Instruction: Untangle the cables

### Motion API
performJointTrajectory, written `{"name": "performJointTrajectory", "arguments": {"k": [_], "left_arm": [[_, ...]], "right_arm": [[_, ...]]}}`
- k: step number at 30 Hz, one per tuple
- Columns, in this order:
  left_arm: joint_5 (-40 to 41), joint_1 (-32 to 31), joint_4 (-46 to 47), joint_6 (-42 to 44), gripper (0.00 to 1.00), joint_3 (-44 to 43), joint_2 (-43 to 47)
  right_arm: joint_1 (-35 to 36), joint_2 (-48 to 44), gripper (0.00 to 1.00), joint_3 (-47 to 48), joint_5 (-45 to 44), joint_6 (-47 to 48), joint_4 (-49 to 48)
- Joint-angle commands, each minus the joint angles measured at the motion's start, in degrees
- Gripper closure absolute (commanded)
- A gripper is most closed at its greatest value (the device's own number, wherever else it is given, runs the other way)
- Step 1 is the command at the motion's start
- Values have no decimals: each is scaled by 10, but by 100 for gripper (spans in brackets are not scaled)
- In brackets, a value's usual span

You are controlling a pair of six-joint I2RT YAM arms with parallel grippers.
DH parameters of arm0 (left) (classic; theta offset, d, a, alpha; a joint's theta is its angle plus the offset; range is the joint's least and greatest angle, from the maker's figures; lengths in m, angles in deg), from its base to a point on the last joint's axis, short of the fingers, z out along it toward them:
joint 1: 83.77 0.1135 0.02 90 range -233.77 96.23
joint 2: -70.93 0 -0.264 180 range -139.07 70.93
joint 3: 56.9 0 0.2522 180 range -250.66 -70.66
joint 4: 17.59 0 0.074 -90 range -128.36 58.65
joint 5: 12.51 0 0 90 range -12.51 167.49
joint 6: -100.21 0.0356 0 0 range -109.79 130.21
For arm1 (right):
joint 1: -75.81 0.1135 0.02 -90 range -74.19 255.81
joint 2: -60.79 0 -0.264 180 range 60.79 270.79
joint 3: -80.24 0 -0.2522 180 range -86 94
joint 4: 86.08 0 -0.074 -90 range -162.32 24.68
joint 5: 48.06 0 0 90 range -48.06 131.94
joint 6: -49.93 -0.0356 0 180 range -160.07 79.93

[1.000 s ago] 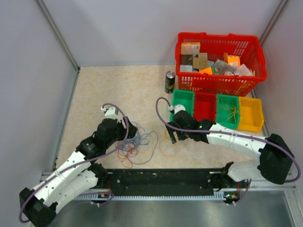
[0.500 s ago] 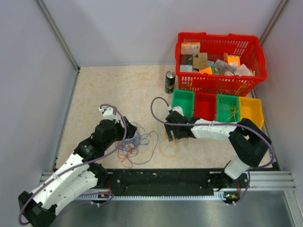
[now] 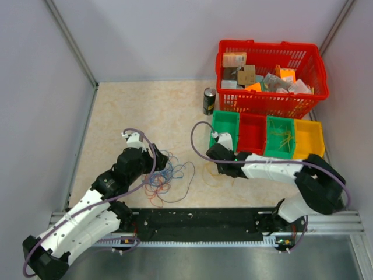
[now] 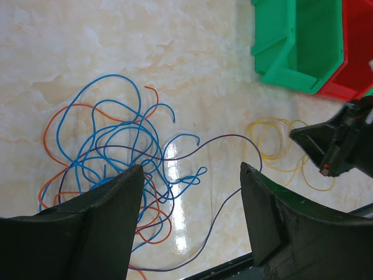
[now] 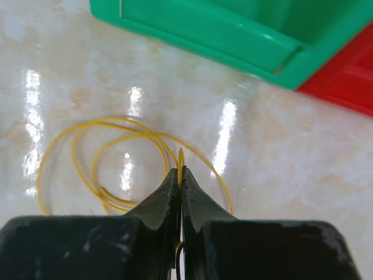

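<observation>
The cables lie in two lots on the marbled table. A tangle of blue, orange and purple loops (image 3: pixel 167 178) (image 4: pixel 111 151) sits under my left gripper (image 3: pixel 160 161) (image 4: pixel 192 169), which hovers open over its left side with nothing between its fingers. To the right lies a separate yellow cable (image 3: pixel 210 175) (image 5: pixel 76 146) (image 4: pixel 274 140) in loose coils. My right gripper (image 3: pixel 220 170) (image 5: pixel 179 172) is low at the table and shut on a strand of this yellow cable, which pokes up between its tips. The right gripper (image 4: pixel 329 146) also shows in the left wrist view.
A row of bins stands behind the right gripper: green (image 3: pixel 224 125) (image 5: pixel 233 29), red (image 3: pixel 252 131), green (image 3: pixel 281 137), yellow (image 3: pixel 309 140). A red basket (image 3: pixel 317 70) of items and a dark can (image 3: pixel 208 101) lie further back. Side walls close in on both sides.
My right gripper has dropped onto the yellow coils and closed from open onto a strand, its arm swinging in. The left gripper has barely moved and stays open.
</observation>
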Motion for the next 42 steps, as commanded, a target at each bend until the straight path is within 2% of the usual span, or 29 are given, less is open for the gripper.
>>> {"name": "performJointTrajectory", "arguments": {"k": [1, 7, 13, 18, 23, 25, 29, 33, 37, 42], "left_arm": [[0, 0, 26, 6, 29, 2, 5], [-6, 0, 33, 3, 29, -2, -4], [-13, 0, 48, 0, 29, -2, -11], [-24, 1, 40, 0, 29, -13, -19], [-29, 0, 33, 0, 28, -15, -14], [-34, 1, 34, -3, 27, -12, -7], [-32, 0, 29, -5, 27, -6, 13], [-31, 1, 21, -1, 27, 1, 29], [-24, 1, 5, -4, 27, -1, 41], [-37, 1, 12, -12, 26, 1, 39]], "right_arm": [[-18, -151, 100, -1, -39, 20, 34], [-123, -327, 100, 31, -41, 66, 110], [-286, -368, 100, 122, -26, 106, 154], [-402, -335, 100, 215, 8, 114, 154], [-454, -277, 100, 249, -45, 140, 114], [-471, -258, 100, 227, -63, 138, 91], [-495, -242, 100, 101, -76, 120, -29], [-503, -191, 100, 44, -88, 75, -79], [-503, -131, 100, 22, -4, 57, -117], [-520, -37, 100, 42, 67, 70, -136]]}}
